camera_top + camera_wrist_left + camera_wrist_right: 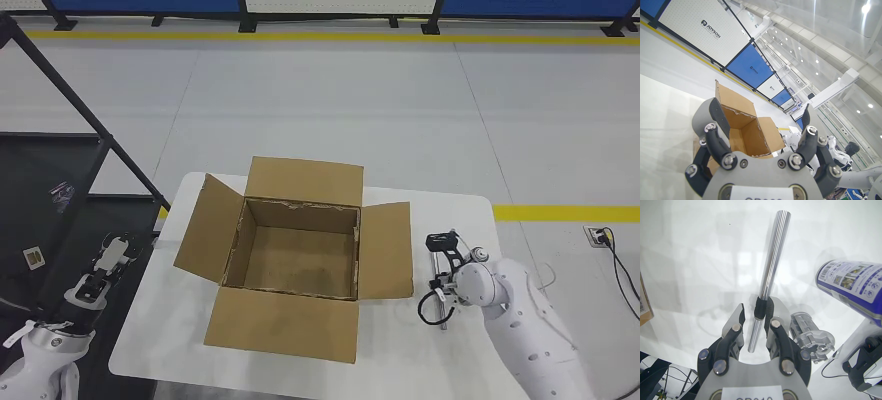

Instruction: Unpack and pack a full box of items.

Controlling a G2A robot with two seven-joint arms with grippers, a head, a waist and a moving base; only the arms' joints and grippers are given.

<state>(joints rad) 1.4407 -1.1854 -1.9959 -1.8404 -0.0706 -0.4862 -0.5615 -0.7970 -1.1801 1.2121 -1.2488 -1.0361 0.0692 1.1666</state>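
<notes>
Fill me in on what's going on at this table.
A two-armed robot works at a white table with an open cardboard box, whose inside looks empty. The right claw straddles a shiny metal rod, jaws apart, not clamping it. A blue spray can and a grey metal part lie close by on the table. The left claw hangs open and empty on the box's other side.
</notes>
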